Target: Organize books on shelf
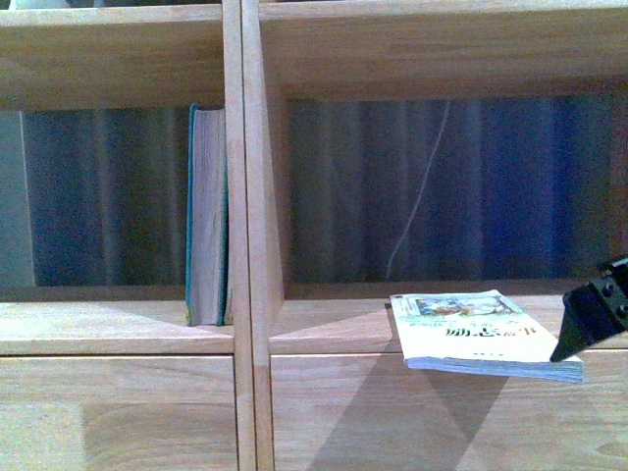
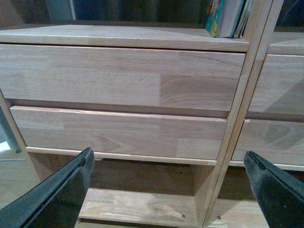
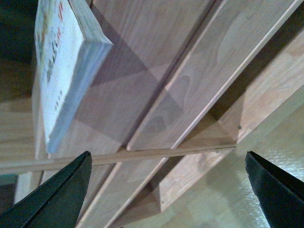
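A teal-covered book [image 1: 206,216] stands upright in the left cubby of the light wood shelf [image 1: 245,196], pressed against the central divider. A thin pale paperback [image 1: 476,329] lies flat on the right cubby's floor, its near end overhanging the shelf's front edge. In the right wrist view the paperback [image 3: 61,71] shows edge-on, apart from my open right gripper [image 3: 168,190]. A black finger of that gripper [image 1: 594,314] pokes in just right of the paperback. My left gripper [image 2: 168,190] is open before the drawer fronts [image 2: 118,76], below the teal book [image 2: 223,19].
A white cable [image 1: 417,196] hangs behind the right cubby against a dark curtain. Below the cubbies are the drawer fronts [image 1: 422,412]. Pale floor [image 3: 256,166] shows under the shelf's short legs.
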Robot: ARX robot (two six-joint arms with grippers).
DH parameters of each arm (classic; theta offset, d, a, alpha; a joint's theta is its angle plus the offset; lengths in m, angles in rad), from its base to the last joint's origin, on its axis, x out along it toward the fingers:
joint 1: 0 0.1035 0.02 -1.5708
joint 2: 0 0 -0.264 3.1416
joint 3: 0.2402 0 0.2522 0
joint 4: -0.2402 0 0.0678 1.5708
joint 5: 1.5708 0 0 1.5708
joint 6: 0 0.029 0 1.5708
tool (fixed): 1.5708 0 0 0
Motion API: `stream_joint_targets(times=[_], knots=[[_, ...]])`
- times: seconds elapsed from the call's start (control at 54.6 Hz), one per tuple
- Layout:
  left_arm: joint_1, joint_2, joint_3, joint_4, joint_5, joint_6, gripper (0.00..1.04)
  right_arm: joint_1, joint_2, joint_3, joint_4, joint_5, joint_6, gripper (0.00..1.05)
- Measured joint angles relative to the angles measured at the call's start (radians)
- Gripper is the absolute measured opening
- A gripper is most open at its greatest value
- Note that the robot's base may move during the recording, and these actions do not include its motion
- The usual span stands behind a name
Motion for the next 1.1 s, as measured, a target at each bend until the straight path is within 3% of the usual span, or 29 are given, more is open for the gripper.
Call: stream_joint_targets(times=[0.586,1.098], knots=[[0.0,0.0,0.0,0.0,0.0,0.0,0.97,0.067,0.262,0.308,-0.01,0.029,0.221,0.98],[0.0,0.0,0.0,0.0,0.0,0.0,0.97,0.092,0.374,0.4,0.01,0.106,0.214,0.98]])
